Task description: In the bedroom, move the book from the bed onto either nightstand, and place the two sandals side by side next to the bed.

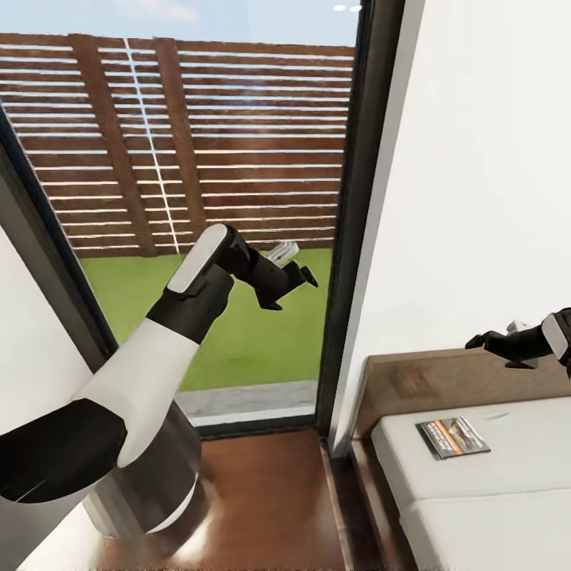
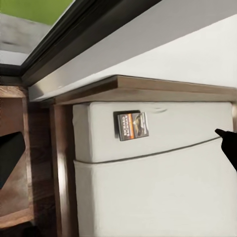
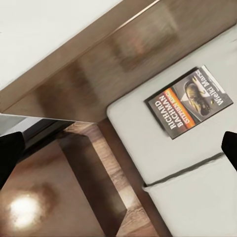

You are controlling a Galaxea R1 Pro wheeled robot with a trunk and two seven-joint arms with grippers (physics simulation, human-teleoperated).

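The book lies flat on the bed, near its headboard.
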